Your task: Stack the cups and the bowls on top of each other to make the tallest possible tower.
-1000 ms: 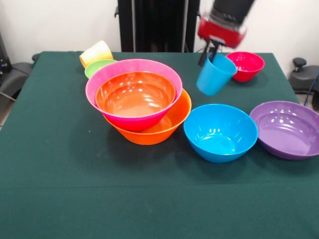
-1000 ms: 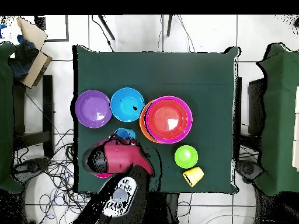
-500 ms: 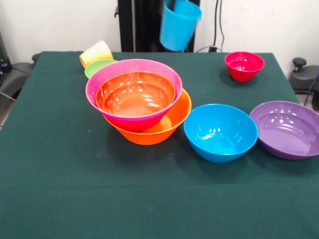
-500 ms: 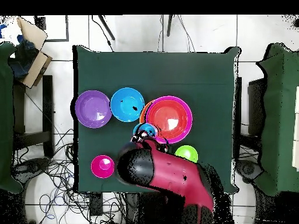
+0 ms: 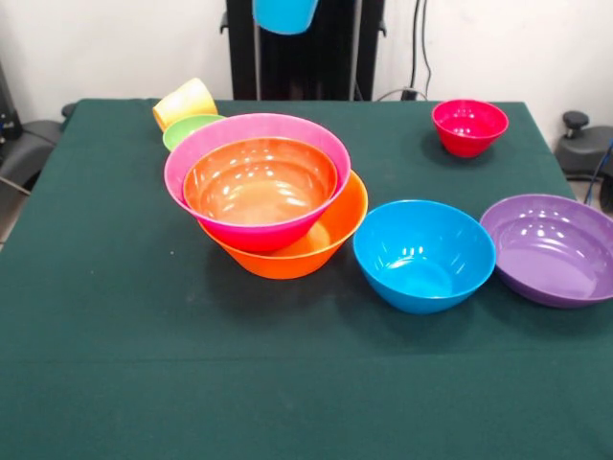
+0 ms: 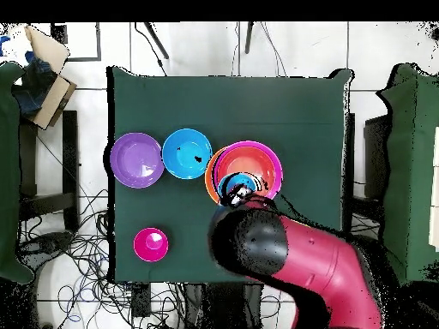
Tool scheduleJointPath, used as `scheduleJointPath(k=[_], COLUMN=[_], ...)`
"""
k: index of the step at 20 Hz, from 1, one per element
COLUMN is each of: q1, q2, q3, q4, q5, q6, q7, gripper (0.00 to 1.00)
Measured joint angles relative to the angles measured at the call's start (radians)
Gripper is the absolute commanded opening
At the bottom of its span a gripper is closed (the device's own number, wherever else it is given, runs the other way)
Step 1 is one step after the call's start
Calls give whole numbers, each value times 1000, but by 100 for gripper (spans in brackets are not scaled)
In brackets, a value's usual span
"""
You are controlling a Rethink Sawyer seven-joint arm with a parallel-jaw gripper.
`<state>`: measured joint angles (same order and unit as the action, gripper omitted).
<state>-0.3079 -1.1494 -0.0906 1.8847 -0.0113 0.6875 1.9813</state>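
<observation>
Green cloth covers the table point(image 5: 115, 316). From above, the arm point(image 6: 300, 266) reaches in from five o'clock, its gripper point(image 6: 233, 195) holding the light blue cup. The light blue cup point(image 5: 284, 13) hangs high over the tower point(image 5: 273, 196), where the red-orange bowl point(image 5: 259, 182) sits in the pink bowl point(image 5: 206, 144), inside the large orange bowl point(image 5: 335, 235). In the front view, the blue bowl point(image 5: 424, 254) and purple bowl point(image 5: 548, 247) lie at three o'clock of the tower, the magenta bowl point(image 5: 469, 126) at two, and the green bowl point(image 5: 182, 127) and yellow cup point(image 5: 184, 101) at eleven.
</observation>
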Motion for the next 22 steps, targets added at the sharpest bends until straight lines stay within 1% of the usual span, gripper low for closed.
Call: scheduleJointPath(k=[2, 4, 8, 9, 14, 17, 22], q1=[-14, -38, -55, -64, -66, -67, -67], q2=[4, 14, 29, 38, 41, 41, 41], q3=[19, 61, 101, 128, 149, 174, 191], q4=[-19, -57, -88, -102, -111, -119, -121], q5=[-4, -16, -34, -46, -56, -74, -94], q6=[3, 3, 4, 4, 4, 4, 4], q7=[-13, -32, -35, -35, -35, -35, -35], gripper=[0, 0, 0, 100, 100, 100, 100])
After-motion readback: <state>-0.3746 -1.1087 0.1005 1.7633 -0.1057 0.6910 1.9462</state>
